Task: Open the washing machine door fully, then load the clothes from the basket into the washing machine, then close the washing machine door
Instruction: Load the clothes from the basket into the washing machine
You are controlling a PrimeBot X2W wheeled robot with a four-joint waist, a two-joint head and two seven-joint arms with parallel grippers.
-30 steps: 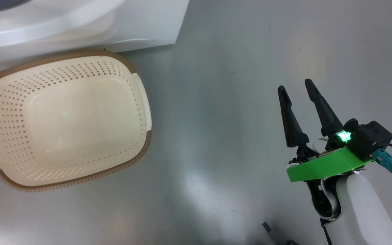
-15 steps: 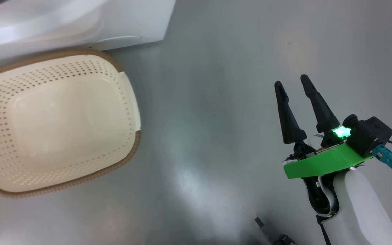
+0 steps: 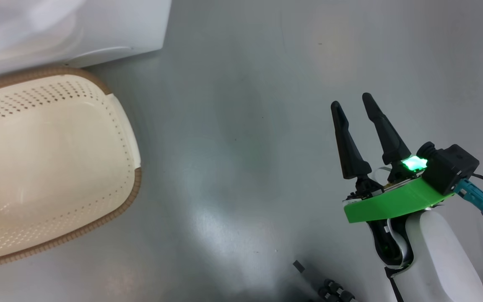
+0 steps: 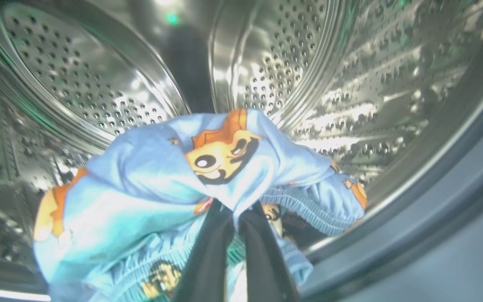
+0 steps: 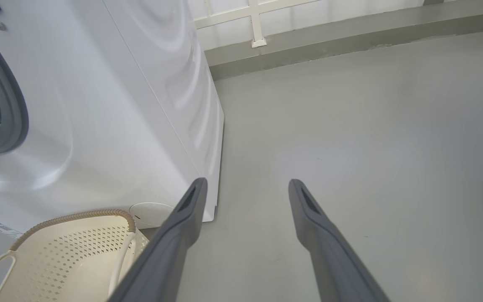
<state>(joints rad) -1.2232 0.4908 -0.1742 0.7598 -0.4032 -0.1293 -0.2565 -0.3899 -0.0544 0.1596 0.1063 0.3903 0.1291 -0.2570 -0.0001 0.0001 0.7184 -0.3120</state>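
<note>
Bunching inside the perforated steel drum (image 4: 350, 84), the clothes (image 4: 162, 167) make a soft, crumpled light-blue bundle (an orange bear face on top), its long axis lying side to side across the left wrist view. The left gripper (image 4: 236, 216) pinches a fold, fingers pressed together. Outside, the cream perforated basket (image 3: 134, 184) sits just beside the white washing machine (image 5: 120, 105). Well to its right, the right gripper (image 3: 351, 100) hangs over the grey floor (image 3: 245, 105), fingers spread.

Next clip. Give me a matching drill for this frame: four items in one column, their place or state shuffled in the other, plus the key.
Column one:
1. basket
2. clothes
3. left gripper
4. right gripper

Column two:
A. open, above bare floor
B. on the floor beside the washing machine
C. shut on fabric
D. light blue, bear print, inside the steel drum

Pairs: 1-B, 2-D, 3-C, 4-A
</note>
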